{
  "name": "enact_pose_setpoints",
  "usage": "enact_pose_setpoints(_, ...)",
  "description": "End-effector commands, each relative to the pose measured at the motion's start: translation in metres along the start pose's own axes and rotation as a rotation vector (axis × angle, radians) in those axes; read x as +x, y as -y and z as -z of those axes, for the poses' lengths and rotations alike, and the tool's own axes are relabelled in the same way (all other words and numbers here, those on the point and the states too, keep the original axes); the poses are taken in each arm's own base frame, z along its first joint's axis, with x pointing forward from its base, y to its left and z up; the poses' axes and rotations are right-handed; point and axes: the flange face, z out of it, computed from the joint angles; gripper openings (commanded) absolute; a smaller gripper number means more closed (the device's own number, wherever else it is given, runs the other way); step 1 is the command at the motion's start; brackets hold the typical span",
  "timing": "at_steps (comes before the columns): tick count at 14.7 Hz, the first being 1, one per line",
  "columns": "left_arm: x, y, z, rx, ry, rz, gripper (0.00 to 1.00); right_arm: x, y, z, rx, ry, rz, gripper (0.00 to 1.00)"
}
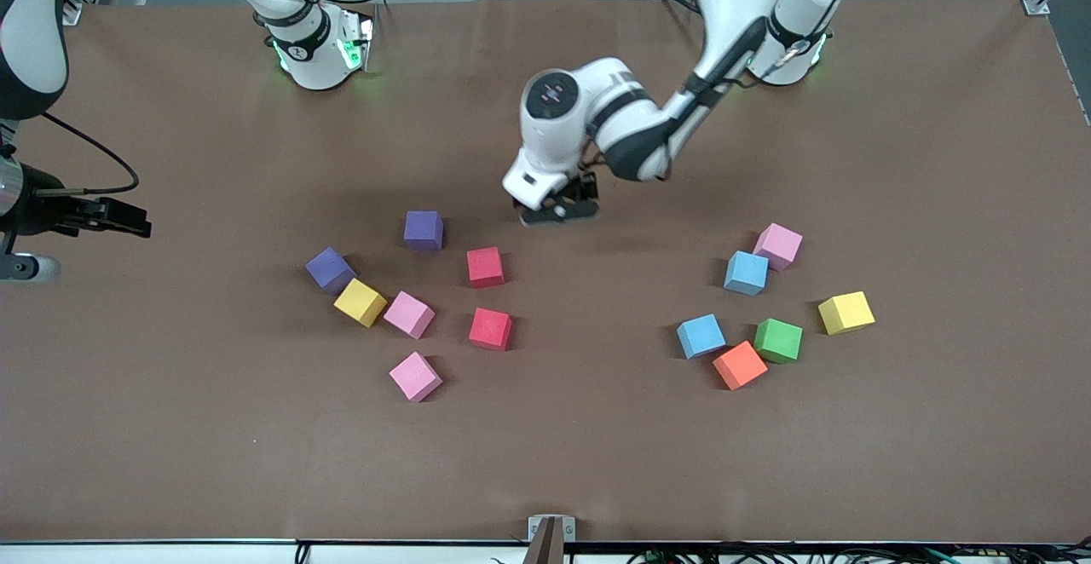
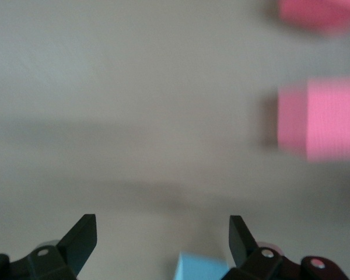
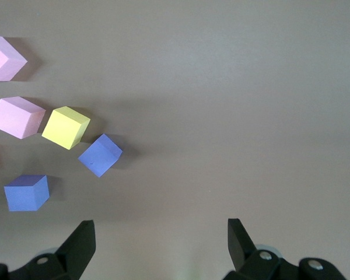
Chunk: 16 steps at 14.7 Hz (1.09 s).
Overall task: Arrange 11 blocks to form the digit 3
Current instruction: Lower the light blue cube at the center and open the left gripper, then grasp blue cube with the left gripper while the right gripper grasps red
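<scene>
No text, label, brand, number or sign can be read anywhere in these views.

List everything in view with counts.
purple foam cubes: 2, purple, right arm's cluster
red foam cubes: 2, red, same cluster
pink foam cubes: 2, pink, same cluster
yellow foam cubes: 2, yellow, one per cluster
light blue foam cubes: 3, blue, two in left arm's cluster, one under left pincer
lilac-pink foam cube: 1, pale pink, beside a blue
green foam cube: 1, green, beside orange
orange foam cube: 1, orange, left arm's cluster
left pincer: 1, black, open, mid-table
right pincer: 1, black, open, waits at right arm's end
</scene>
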Motion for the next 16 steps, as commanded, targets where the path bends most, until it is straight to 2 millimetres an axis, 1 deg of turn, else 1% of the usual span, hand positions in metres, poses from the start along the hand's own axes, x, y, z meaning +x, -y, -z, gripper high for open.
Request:
enact_pose_setpoints(1,0.069,0.041,0.015,-0.005,-0.024,0.097,1.00,-0.002,0.037,0.005,-0.021,-0.019,-0.069,1.00)
enact_pose_setpoints(2,0.094,0.063,0.014,0.010,-0.045,0.117,1.00,0.001,0.053,0.003,-0.022,-0.023,-0.124,1.00)
enact_pose_setpoints(3,0.121,0.091,0.008,0.034,-0.066,0.123,1.00,0.002,0.070,0.000,-0.021,-0.021,-0.156,1.00)
enact_pose_setpoints(4,0.141,0.113,0.004,0.045,-0.071,0.140,1.00,0.004,0.082,-0.003,0.001,-0.021,-0.193,1.00)
enact_pose_setpoints(5,0.155,0.128,-0.004,0.047,-0.065,0.158,1.00,0.007,0.097,-0.010,0.037,-0.007,-0.246,1.00)
enact_pose_setpoints(6,0.167,0.142,-0.013,0.056,-0.063,0.166,1.00,0.010,0.108,-0.019,0.054,0.015,-0.303,1.00)
enact_pose_setpoints(7,0.179,0.153,-0.017,0.065,-0.085,0.164,1.00,0.013,0.124,-0.026,0.061,0.025,-0.339,1.00)
enact_pose_setpoints(8,0.187,0.165,-0.027,0.083,-0.092,0.164,1.00,0.016,0.141,-0.032,0.061,0.023,-0.379,1.00)
enact_pose_setpoints(9,0.197,0.179,-0.037,0.098,-0.092,0.173,1.00,0.016,0.159,-0.035,0.062,0.013,-0.429,1.00)
enact_pose_setpoints(10,0.203,0.185,-0.038,0.095,-0.099,0.178,1.00,0.015,0.175,-0.034,0.063,0.003,-0.477,1.00)
enact_pose_setpoints(11,0.208,0.189,-0.039,0.090,-0.105,0.182,1.00,0.013,0.198,-0.039,0.064,-0.004,-0.538,1.00)
enact_pose_setpoints(12,0.212,0.193,-0.039,0.085,-0.110,0.185,1.00,0.008,0.217,-0.039,0.061,-0.004,-0.601,1.00)
enact_pose_setpoints(13,0.213,0.193,-0.039,0.078,-0.115,0.178,1.00,0.002,0.239,-0.039,0.059,-0.008,-0.663,1.00)
enact_pose_setpoints(14,0.213,0.193,-0.040,0.071,-0.117,0.174,1.00,-0.003,0.265,-0.045,0.055,-0.010,-0.746,1.00)
enact_pose_setpoints(16,0.215,0.192,-0.044,0.054,-0.122,0.174,1.00,-0.006,0.304,-0.064,0.054,-0.019,-0.924,1.00)
